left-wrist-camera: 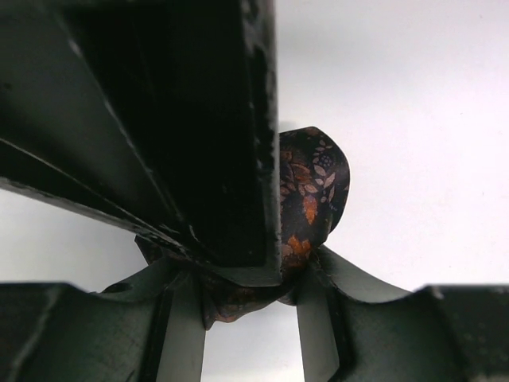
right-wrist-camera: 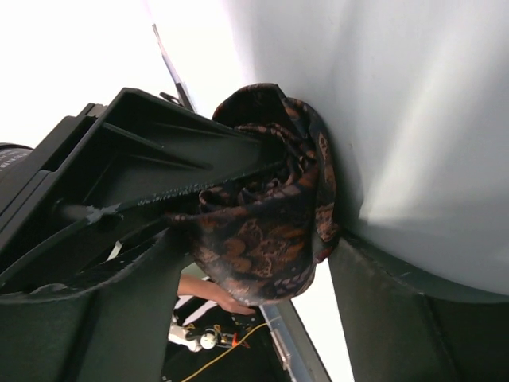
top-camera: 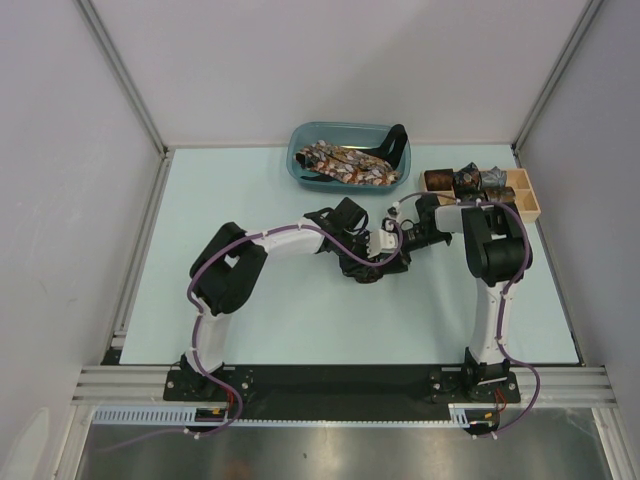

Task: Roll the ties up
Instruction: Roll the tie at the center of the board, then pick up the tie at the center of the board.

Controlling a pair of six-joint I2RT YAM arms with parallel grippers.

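A dark brown tie (right-wrist-camera: 270, 239) with an orange leaf print is wound into a fist-sized coil and held up over the middle of the table. My right gripper (right-wrist-camera: 258, 247) has the coil between its two fingers, one on each side, not yet closed on it. In the left wrist view the same tie (left-wrist-camera: 314, 191) bulges past the right gripper's black finger (left-wrist-camera: 199, 119). My left gripper (left-wrist-camera: 250, 278) pinches the coil's lower fabric between its jaws. In the top view both grippers meet, the left gripper (top-camera: 372, 264) beside the right gripper (top-camera: 393, 241).
A blue bin (top-camera: 298, 160) at the back holds loose patterned ties (top-camera: 345, 165). A wooden tray (top-camera: 530, 203) at the back right holds several rolled ties (top-camera: 467, 181). A person's hand (right-wrist-camera: 211, 293) shows beyond the table edge.
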